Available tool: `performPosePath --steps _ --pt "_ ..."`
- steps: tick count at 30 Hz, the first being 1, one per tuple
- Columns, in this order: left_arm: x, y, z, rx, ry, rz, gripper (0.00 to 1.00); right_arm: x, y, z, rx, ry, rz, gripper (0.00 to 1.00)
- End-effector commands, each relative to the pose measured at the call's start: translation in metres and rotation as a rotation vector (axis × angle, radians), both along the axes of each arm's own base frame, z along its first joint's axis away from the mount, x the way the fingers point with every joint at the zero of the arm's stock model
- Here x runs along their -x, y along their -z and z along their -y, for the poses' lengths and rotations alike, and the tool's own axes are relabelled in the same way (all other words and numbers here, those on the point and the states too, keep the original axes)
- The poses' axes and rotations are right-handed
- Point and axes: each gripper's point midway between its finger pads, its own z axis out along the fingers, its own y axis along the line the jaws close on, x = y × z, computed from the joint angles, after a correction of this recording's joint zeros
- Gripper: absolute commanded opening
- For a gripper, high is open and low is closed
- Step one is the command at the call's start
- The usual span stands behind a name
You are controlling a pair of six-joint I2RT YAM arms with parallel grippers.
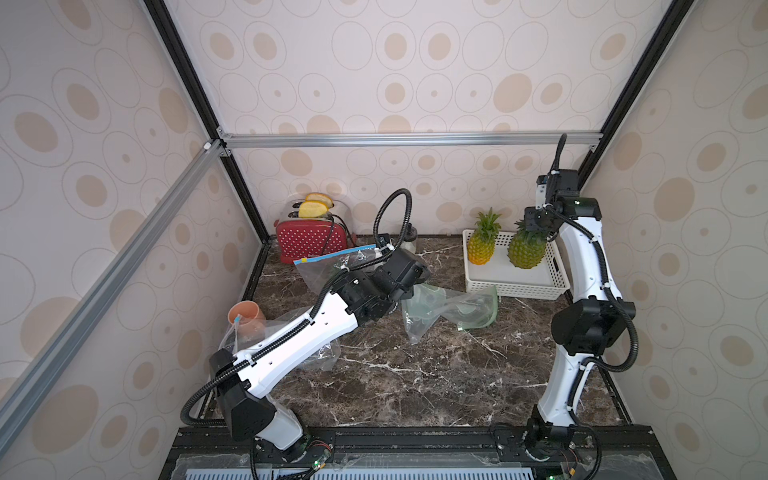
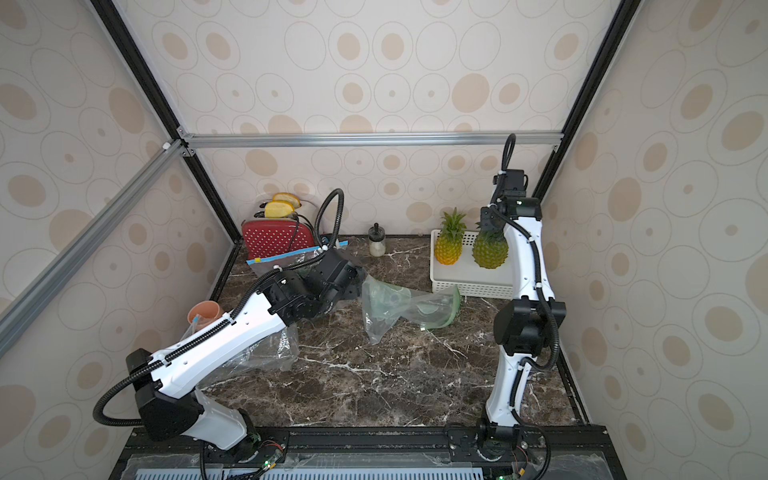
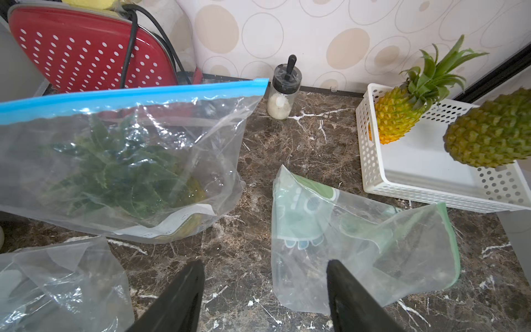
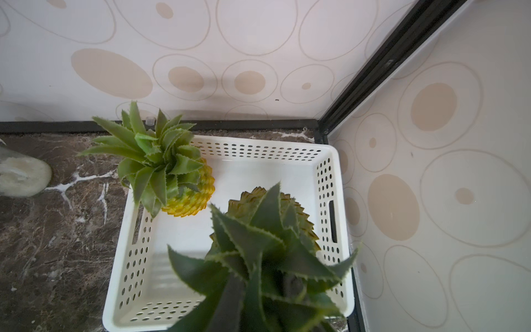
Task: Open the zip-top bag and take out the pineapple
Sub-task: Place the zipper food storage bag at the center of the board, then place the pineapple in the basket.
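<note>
Pineapple (image 1: 527, 249), green, hanging by crown over white basket (image 1: 515, 289), right jaws pinching its leaves. Left jaws spread, holding nothing, over bench (image 3: 258, 161) beside green zip-top bag (image 3: 359, 244).

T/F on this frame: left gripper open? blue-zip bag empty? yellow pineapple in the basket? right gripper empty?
1. The left gripper is open. True.
2. The blue-zip bag is empty. False: the bagged pineapple shows through it, leaves up.
3. The yellow pineapple stands in the white basket. True.
4. The right gripper is empty. False: it holds the green pineapple by the crown, over the basket.
</note>
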Motion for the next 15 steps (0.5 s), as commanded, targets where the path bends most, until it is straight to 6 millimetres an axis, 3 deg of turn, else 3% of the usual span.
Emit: performPosePath --steps 1,7,15 --pt "-0.006 -0.011 -0.005 -0.031 0.008 0.033 0.70 -0.017 -0.037 -0.018 0.001 -0.008 0.151 0.00" --pt "-0.010 -0.009 -0.003 -0.033 0.022 0.031 0.71 -0.031 -0.004 -0.039 -0.059 -0.022 0.085 0.00" --pt "-0.008 -0.003 -0.007 -0.023 0.020 0.023 0.71 -0.020 0.017 -0.076 -0.137 -0.059 0.008 0.00"
